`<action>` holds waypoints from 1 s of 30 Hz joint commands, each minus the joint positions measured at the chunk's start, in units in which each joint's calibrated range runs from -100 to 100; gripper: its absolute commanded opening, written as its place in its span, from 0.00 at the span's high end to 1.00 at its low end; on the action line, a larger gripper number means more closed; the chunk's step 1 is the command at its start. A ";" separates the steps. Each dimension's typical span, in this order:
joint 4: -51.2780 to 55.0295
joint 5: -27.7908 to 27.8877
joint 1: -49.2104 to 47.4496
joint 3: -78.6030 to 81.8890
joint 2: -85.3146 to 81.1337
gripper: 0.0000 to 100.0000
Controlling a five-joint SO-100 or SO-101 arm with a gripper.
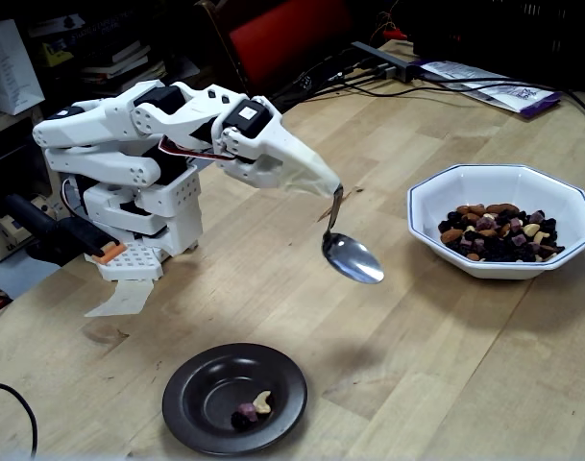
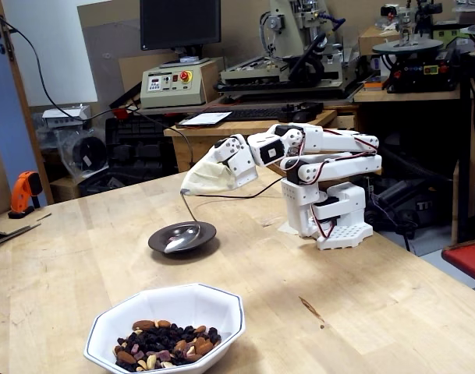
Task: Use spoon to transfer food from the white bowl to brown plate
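The spoon [image 1: 351, 257] hangs in the air from the gripper [image 1: 331, 189], its empty oval end tilted above the bare table [image 1: 446, 355], between the plate [image 1: 204, 376] and the bowl [image 1: 444, 197]. The gripper is clamped on the spoon's handle top. A few bits of food [image 1: 251, 409] lie in the plate's centre; the bowl holds a heap of the mix. In the other fixed view the spoon [image 2: 180, 238] shows in front of the plate [image 2: 207, 229], the bowl [image 2: 175, 304] nearer the camera.

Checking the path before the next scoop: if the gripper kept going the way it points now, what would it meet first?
The gripper points nearly level toward the white bowl; it would likely meet the bowl before the table, though depth is uncertain.
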 commanded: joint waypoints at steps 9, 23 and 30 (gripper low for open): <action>-19.68 0.15 5.91 11.09 0.08 0.95; -16.12 0.15 7.54 11.45 -0.26 0.95; -13.83 0.00 7.54 11.45 -0.34 0.95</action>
